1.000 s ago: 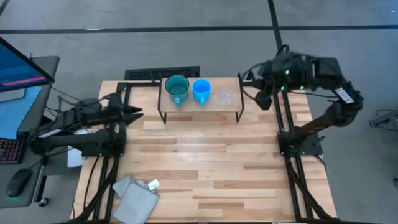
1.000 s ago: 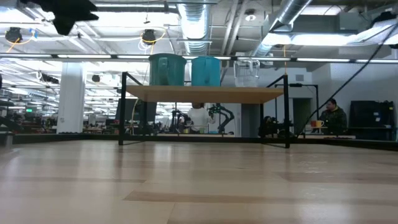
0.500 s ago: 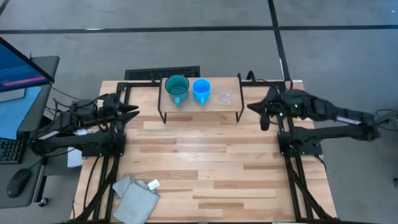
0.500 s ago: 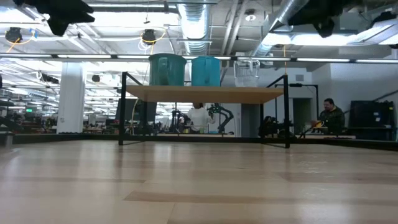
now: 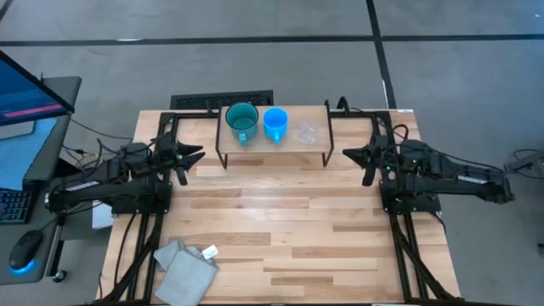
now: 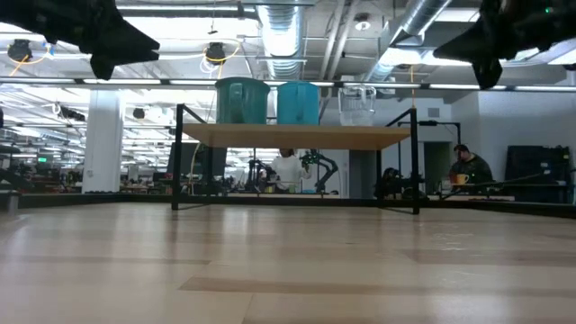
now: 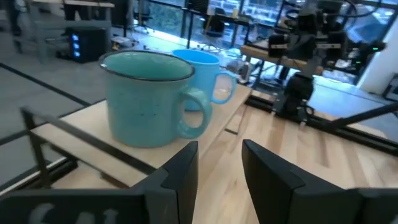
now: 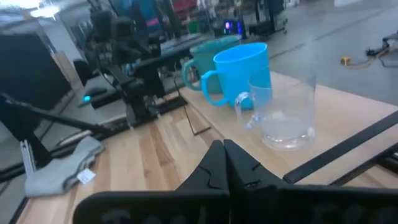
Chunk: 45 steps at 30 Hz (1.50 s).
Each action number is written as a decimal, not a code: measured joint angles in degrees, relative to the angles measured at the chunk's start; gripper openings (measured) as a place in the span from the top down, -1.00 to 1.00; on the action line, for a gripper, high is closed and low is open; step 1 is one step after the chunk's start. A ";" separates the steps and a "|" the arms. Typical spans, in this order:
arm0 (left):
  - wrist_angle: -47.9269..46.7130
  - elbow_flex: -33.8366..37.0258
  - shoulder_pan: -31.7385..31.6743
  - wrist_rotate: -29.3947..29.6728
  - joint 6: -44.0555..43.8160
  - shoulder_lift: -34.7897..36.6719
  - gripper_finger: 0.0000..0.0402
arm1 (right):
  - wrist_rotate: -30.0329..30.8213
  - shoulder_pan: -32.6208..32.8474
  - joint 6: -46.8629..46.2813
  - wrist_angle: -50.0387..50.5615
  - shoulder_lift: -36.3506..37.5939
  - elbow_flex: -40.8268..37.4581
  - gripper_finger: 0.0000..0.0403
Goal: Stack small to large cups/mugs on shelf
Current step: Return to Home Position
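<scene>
The low light-wood shelf [image 5: 274, 146] stands on thin black legs at the table's far middle. On it, each on its base, stand in a row a large teal mug [image 5: 242, 119], a bright blue mug [image 5: 275, 121] and a small clear cup [image 5: 307, 132]. They also show in the low view: teal [image 6: 241, 101], blue [image 6: 298, 103], clear [image 6: 356, 106]. My left gripper [image 7: 219, 168] is open and empty, left of the shelf [image 5: 195, 155], pointing at the teal mug [image 7: 149, 96]. My right gripper [image 8: 224, 163] is shut and empty, right of the shelf [image 5: 350, 155], facing the clear cup [image 8: 283, 112].
A grey folded cloth [image 5: 187, 265] with a white tag lies at the table's near left corner. Black arm frames run along both table sides [image 5: 399, 229]. A monitor, keyboard and mouse stand off the table's left. A person [image 6: 468, 166] sits in the room beyond.
My right gripper has come down from high at the far right corner and settled level beside the shelf's right end, its arm now stretched low. My left gripper has come down a little and moved slightly toward the shelf. The mugs and the cup have kept still.
</scene>
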<state>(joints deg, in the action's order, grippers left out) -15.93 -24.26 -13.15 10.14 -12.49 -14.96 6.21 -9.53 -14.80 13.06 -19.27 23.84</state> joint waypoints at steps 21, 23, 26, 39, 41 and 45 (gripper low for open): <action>10.67 16.74 -0.10 5.53 -5.48 14.65 0.43 | -4.91 -8.39 -3.24 -6.35 19.11 -18.94 1.00; 11.58 18.12 -0.13 5.19 -7.11 14.67 0.43 | -5.16 -8.88 -3.26 -6.30 19.22 -19.53 0.99; 12.63 20.00 -0.13 5.25 -8.18 14.73 0.43 | -6.62 -9.72 -3.28 -6.55 19.22 -20.03 0.99; 13.74 21.59 -2.69 5.13 -8.70 14.66 0.43 | -7.88 -12.86 -3.20 -12.81 17.44 -23.07 0.99; 13.62 21.59 -3.37 4.32 -8.62 14.57 0.43 | -7.93 -12.86 -3.25 -12.83 16.79 -23.09 0.99; 13.50 21.59 -3.98 3.66 -5.61 14.57 0.43 | -7.91 -12.86 -3.72 -12.83 15.49 -23.09 0.99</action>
<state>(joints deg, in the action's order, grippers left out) -2.44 -2.68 -17.12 13.80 -18.10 -0.38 -1.69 -22.39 -18.52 0.23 -3.78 0.75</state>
